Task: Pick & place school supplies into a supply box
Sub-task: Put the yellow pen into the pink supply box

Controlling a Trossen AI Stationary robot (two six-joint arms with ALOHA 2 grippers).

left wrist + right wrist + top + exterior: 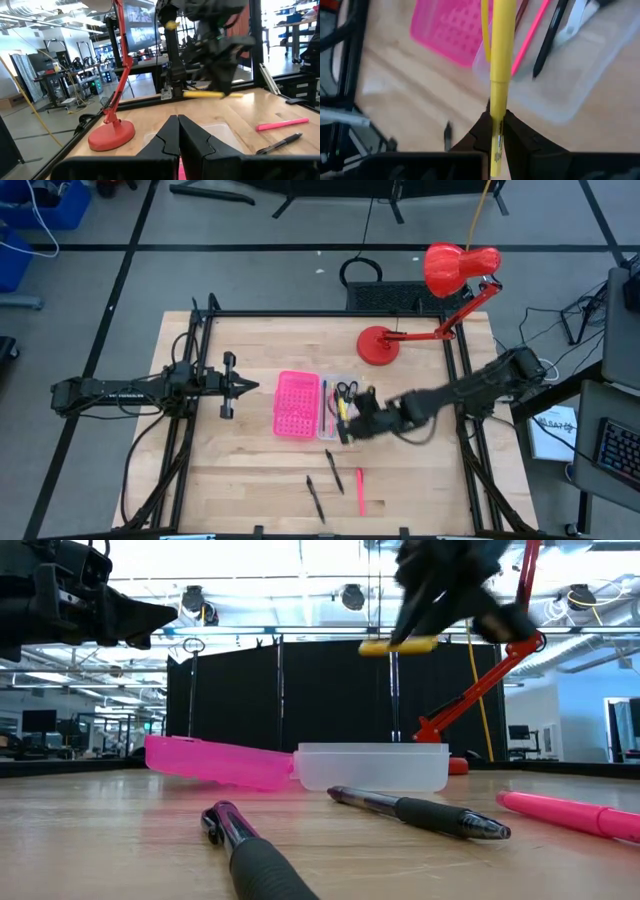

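High view, right gripper (347, 423): it hangs over the near end of the clear translucent plastic tray half (343, 406) of the supply box, with a slim yellow pen (341, 410) between its fingers.
High view, box: the hot-pink grid-patterned half (296, 404) lies open beside the clear tray, which holds small black-handled scissors (346, 390) and thin pens.
High view, loose supplies: two black pens (333, 470) (315, 498) and a pink pen (360, 490) lie on the light wooden table (230, 470), nearer the front edge.
High view, left gripper (252, 386): it waits above the table, left of the pink half.
High view, lamp: a red desk lamp (440, 300) stands at the far right.
Low view: the yellow pen (398, 645) is held level in the air, well above the clear tray (372, 766).
Left wrist view: the left gripper's (178, 131) dark fingers meet, with nothing between them.
Right wrist view: the right gripper's (496, 132) jaws are pinched tight on the yellow pen (499, 65), which hangs above the tray's edge (555, 107).
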